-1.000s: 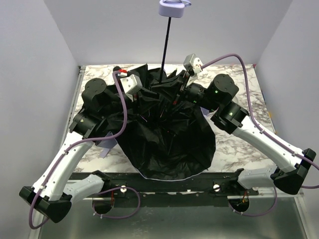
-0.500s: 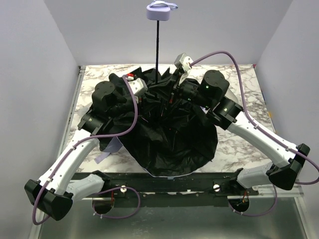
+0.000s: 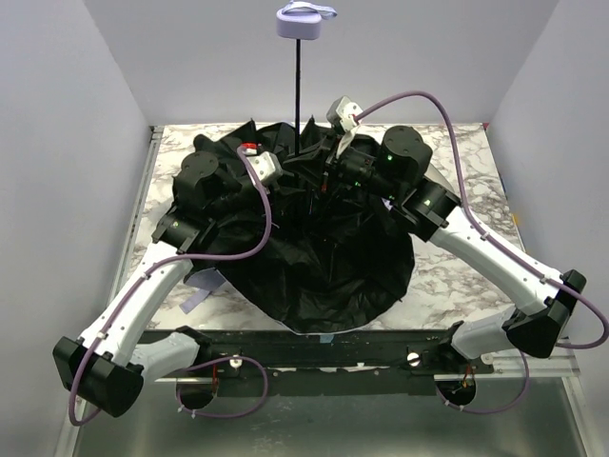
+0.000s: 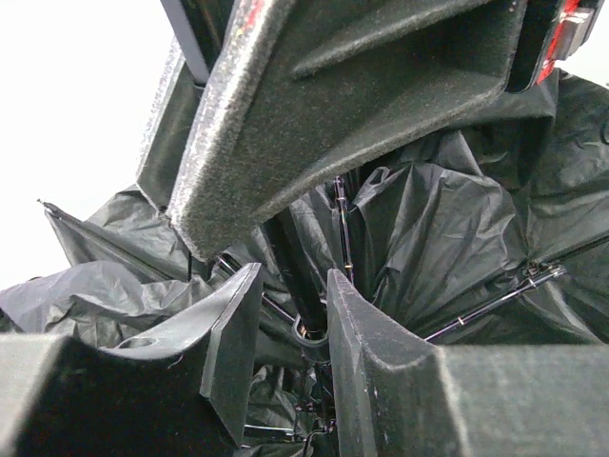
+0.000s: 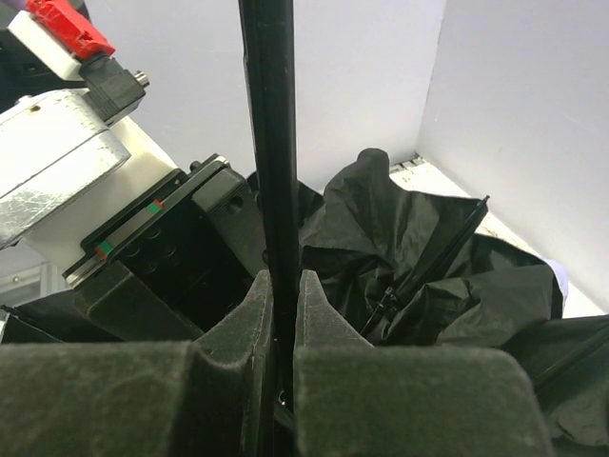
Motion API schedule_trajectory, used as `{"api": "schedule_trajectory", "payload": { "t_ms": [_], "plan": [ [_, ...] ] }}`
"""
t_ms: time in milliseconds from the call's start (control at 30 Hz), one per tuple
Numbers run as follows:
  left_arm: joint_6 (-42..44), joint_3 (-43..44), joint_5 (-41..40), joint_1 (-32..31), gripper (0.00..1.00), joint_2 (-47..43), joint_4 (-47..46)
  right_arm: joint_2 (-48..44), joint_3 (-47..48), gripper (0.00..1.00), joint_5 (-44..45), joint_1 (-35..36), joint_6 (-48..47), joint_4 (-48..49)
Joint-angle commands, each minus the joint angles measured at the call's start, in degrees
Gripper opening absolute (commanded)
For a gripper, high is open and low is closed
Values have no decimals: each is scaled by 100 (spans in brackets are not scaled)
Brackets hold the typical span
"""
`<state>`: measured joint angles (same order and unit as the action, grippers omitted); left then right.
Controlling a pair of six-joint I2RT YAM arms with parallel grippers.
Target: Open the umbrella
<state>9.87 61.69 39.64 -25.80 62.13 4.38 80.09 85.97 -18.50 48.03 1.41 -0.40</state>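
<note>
The umbrella lies upside down on the table, its black canopy underside spread up and crumpled. Its thin black shaft stands upright, with the lavender handle at the top. My right gripper is shut on the shaft just above the canopy hub; the right wrist view shows both pads pressed on it. My left gripper is on the other side of the hub. In the left wrist view its fingers straddle the shaft and a ring-shaped collar with a gap left. Ribs fan out.
The marble table shows to the right and far left of the canopy. A pale lavender flap pokes out under the canopy's left edge. White walls enclose three sides. A black rail runs along the near edge.
The right gripper and the shaft have shifted left; the handle moved left. The canopy has stayed much the same.
</note>
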Motion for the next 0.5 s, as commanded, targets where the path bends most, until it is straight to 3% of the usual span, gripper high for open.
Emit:
{"api": "schedule_trajectory", "payload": {
  "t_ms": [0,200,467],
  "plan": [
    [418,-55,321,256,34,529,1563,-392,819,0,-459,31,95,1599],
    [795,88,419,295,31,722,1902,-381,864,0,-487,31,-80,1696],
    [1014,53,-82,330,35,977,1794,-277,1154,0,-187,31,-285,1844]
  ]
}}
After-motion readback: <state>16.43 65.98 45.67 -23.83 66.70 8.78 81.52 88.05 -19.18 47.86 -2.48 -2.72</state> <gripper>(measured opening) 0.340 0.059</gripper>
